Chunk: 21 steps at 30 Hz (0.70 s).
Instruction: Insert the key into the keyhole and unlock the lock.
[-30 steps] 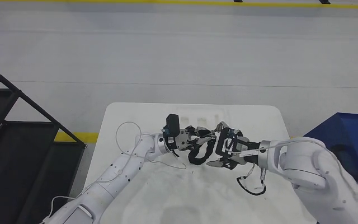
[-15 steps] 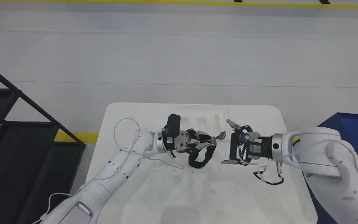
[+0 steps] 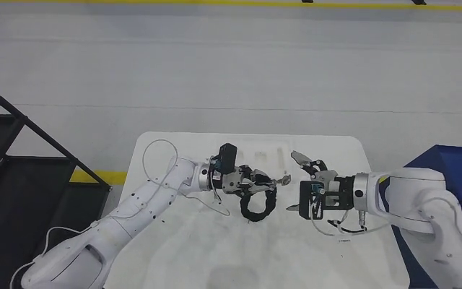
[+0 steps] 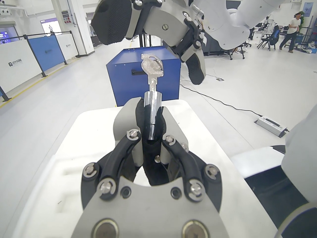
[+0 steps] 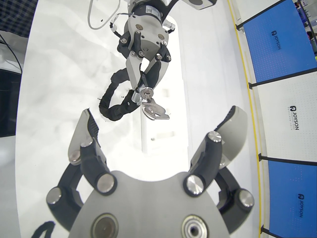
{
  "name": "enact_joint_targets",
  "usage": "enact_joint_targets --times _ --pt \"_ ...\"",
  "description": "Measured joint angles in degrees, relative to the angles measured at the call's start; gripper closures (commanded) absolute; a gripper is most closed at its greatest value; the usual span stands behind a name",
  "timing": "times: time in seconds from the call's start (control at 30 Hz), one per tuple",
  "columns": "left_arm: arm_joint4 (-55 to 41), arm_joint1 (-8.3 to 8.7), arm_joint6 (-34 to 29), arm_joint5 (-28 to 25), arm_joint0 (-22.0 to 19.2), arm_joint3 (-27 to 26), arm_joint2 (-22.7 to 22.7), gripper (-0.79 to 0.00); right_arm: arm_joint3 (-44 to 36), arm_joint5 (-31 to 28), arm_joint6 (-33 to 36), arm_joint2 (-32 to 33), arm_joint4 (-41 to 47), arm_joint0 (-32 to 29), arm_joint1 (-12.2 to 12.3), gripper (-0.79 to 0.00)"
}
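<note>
- Lock cylinder, chrome, is clenched between the pads of the left claw above the surface. Its long axis runs straight out from that claw toward the other arm.
- Key stands in the keyhole on the cylinder's end face, in line with that axis. The bow points away from the left claw, and only a short piece of blade shows.
- In the left wrist view the claw's own fingers cover the cylinder's rear.
- The right wrist view meets the keyhole face head-on and shows the black cable looping off the lock. Whether the loop touches the surface is unclear.
- Right claw, released and spread wide, faces the bow, near but apart.
- White foam tray lies on the surface beyond both arms.
</note>
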Motion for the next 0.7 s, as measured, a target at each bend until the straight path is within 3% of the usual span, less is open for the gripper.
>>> enact_joint_targets --times 0.4,0.7 --pt "-4.6 2.61 0.9 0.0 -4.2 0.1 7.1 0.0 -2.9 0.0 -4.7 -0.4 -9.0 -1.9 1.0 -0.339" --pt "-5.4 3.39 2.0 0.0 -5.3 -0.3 9.4 0.0 -3.2 1.5 -7.6 0.3 -8.8 -2.8 1.1 -0.231"
